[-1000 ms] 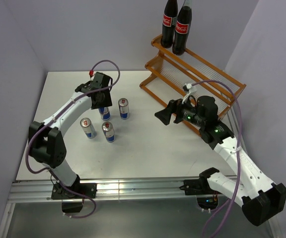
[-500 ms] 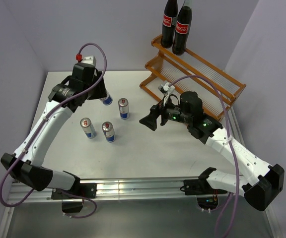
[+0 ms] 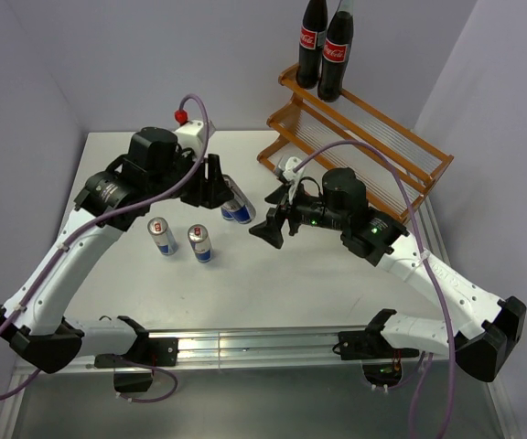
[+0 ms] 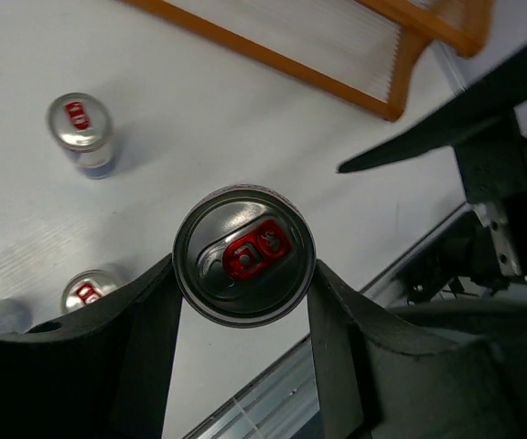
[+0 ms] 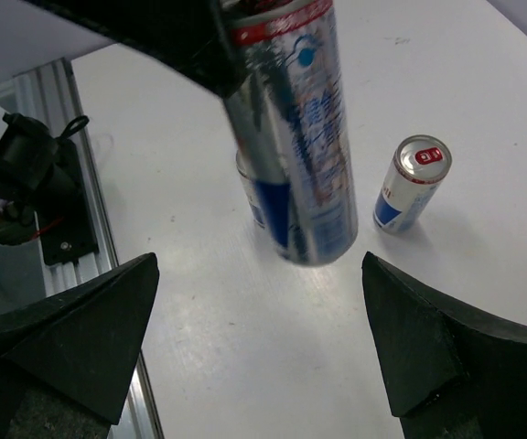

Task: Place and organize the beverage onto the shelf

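**One can (image 4: 243, 254) up, three left on the table (image 3: 291, 283)**

The shelf (image 3: 355, 137) runs across the upper right of the overhead view, with the two cola bottles (image 3: 335, 55) standing at its far end, at the top of the frame.

Both arms have swung toward mid-frame within the last second. The left arm (image 3: 71, 256) was bent low over the cluster at centre left. It now arches up from the lower left corner with its wrist raised. The right arm (image 3: 428, 270) was in front of the shelf. It now stretches in from the lower right, forearm pointing left. This looks like a handover being set up, so that the arm nearer the shelf can do the placing.

The left gripper (image 3: 220, 187) is clamped on the one can, holding it off the table just left of centre. The right gripper (image 3: 271, 229) gapes wide with nothing in it. It faces that can from close by without touching it.

The other three cans (image 3: 199, 243) stand on the table at centre left.
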